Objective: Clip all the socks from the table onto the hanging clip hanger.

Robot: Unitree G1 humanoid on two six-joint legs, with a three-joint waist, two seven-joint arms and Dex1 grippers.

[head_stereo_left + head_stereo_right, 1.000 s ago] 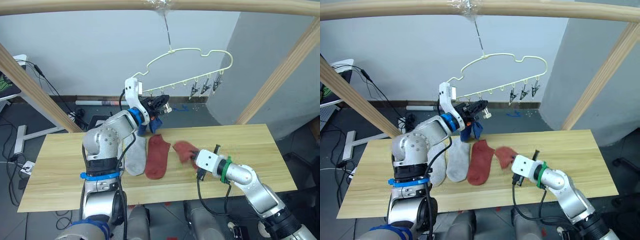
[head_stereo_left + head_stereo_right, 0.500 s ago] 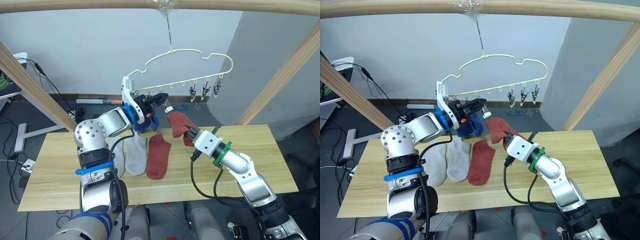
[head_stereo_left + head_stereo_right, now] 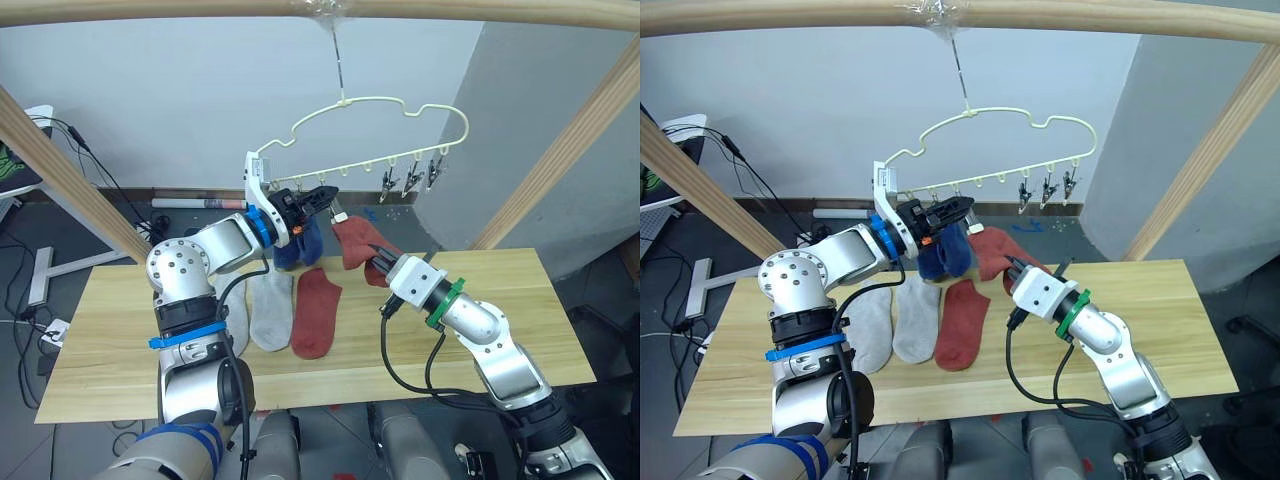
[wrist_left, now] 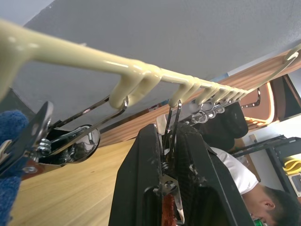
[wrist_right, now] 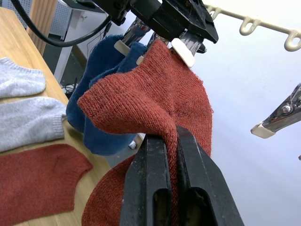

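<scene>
The right tool (image 5: 171, 155) pinches a soft rust-red ankle sock (image 5: 155, 99), holding its upper edge against a small metal clip (image 4: 170, 141) of the pale yellow wavy wire clip hanger (image 3: 400, 108). The left tool (image 4: 167, 179) is clamped on that clip. Two blue fabric socks (image 3: 945, 252) hang clipped just beside it. On the pale wood-plank desk (image 3: 120, 340) lie two light grey socks (image 3: 268, 310) and another rust-red sock (image 3: 315, 312).
</scene>
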